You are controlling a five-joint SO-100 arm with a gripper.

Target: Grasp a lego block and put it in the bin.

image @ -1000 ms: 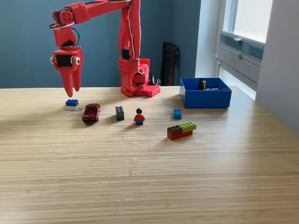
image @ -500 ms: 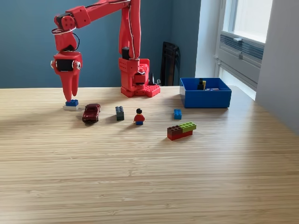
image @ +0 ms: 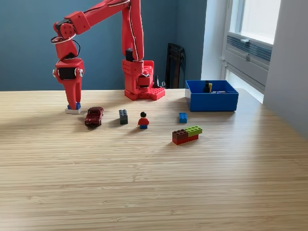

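Gripper (image: 74,104) pointing straight down with tips around the blue-on-white block (image: 73,109) at the table's far 10 o'clock in the exterior view, closure impossible to tell from here, bin (image: 213,101) well apart toward 3 o'clock of the block.

Single exterior view: low, frontal across table (image: 154,192), probably mid-distance.

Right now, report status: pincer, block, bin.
Pincer down over the blue-and-white block, grip unconfirmed. Block on the table, not lifted. Bin at exterior view's right; toy car close beside block.
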